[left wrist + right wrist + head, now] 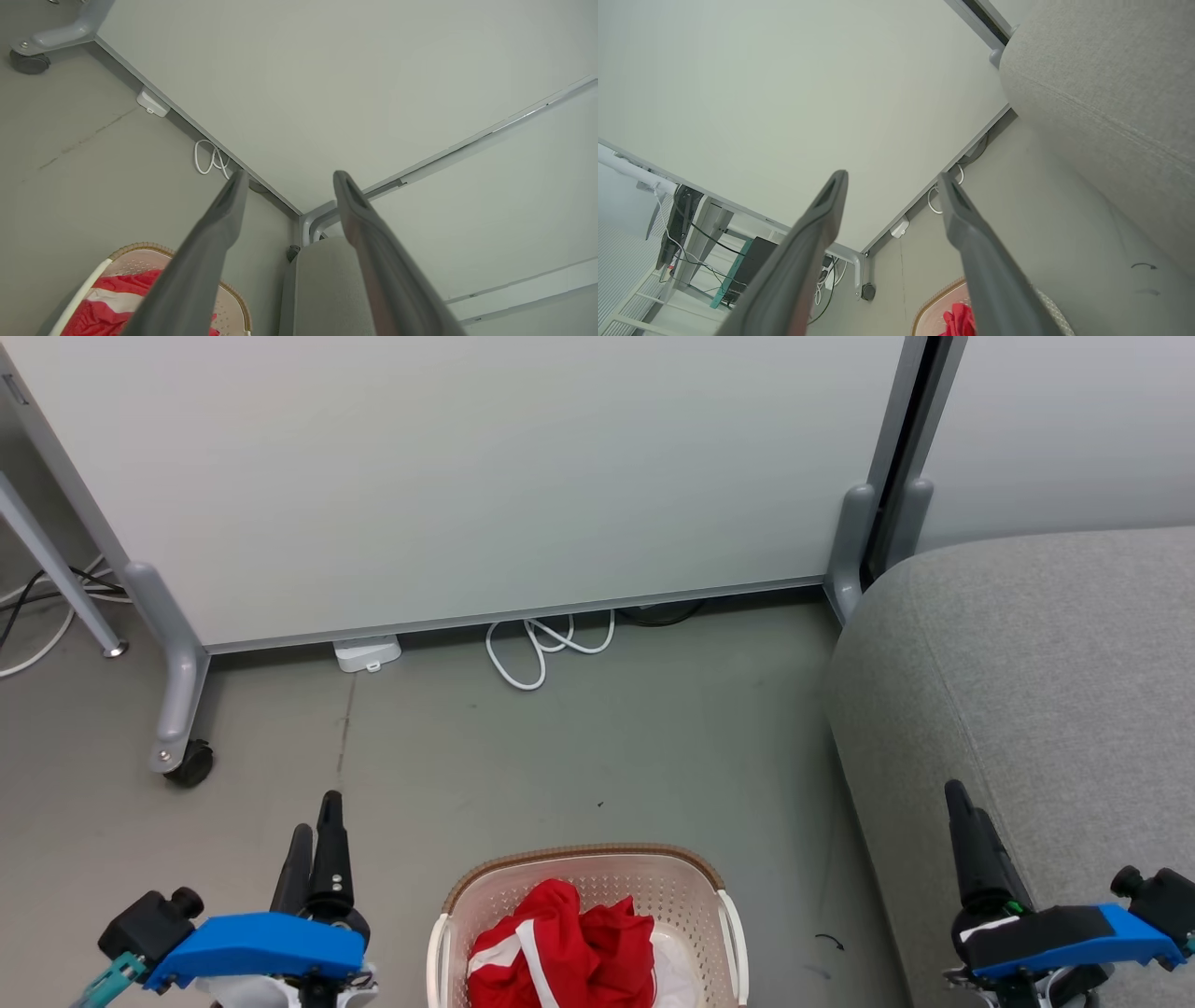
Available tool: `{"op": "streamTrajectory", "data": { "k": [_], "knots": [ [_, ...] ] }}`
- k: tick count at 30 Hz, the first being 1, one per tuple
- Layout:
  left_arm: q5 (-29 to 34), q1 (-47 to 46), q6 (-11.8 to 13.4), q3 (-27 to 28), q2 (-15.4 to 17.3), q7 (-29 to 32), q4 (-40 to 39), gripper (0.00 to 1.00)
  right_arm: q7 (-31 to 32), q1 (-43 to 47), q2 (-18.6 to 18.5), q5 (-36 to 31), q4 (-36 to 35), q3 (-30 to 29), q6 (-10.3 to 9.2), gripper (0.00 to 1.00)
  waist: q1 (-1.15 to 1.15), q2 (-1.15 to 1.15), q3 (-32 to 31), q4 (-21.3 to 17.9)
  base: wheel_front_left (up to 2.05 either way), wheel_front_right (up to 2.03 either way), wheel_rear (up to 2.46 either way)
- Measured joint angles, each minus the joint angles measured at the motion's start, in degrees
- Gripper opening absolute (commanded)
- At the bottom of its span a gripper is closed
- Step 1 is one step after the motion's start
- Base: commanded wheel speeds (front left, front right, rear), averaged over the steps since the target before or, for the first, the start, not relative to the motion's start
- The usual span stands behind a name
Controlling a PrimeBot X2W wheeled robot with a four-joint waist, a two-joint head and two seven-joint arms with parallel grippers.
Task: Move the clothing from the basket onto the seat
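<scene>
The clothing (569, 943) lies bunched in the basket (579, 852), which stands on the floor (607, 756) between the two arms, and the part of the seat (1046, 691) in view carries no garment yet. The left gripper (316, 814) hovers just left of the basket and the right gripper (962, 803) shows against the seat's left edge. Both have their fingers (224, 219) apart and hold nothing. The step in hand looks like the first reach. It probably goes best coming down onto the crest of the heap, pinching a thick fold and lifting straight up until the fabric clears the brown rim, so the light basket is not dragged. The seat's rounded side rises near the basket's right, so the carry must go up and over it. The partition panel (467, 476), its caster (191, 765) and the white cable (541, 649) lie well behind.
</scene>
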Motion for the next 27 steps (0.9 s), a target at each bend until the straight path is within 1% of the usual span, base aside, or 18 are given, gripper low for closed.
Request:
{"op": "streamTrajectory", "data": {
  "k": [11, 27],
  "knots": [
    [11.70, -0.10, 0.47, -2.43, 0.80, -2.02, -0.18, 1.00, -1.49, 0.00, -0.01, -11.33, -0.32, 0.38, 0.00, 1.00, 0.00, 0.00, -0.05, 0.23, 0.00, 0.00, 0.00],
    [23.83, -0.41, 0.56, -4.75, 1.37, -4.75, 0.53, 1.00, -3.24, -0.05, -0.07, -23.45, -0.41, 0.73, 0.04, 1.00, 0.00, 0.00, -0.13, 0.42, 0.00, 0.00, 0.00]
  ]
}}
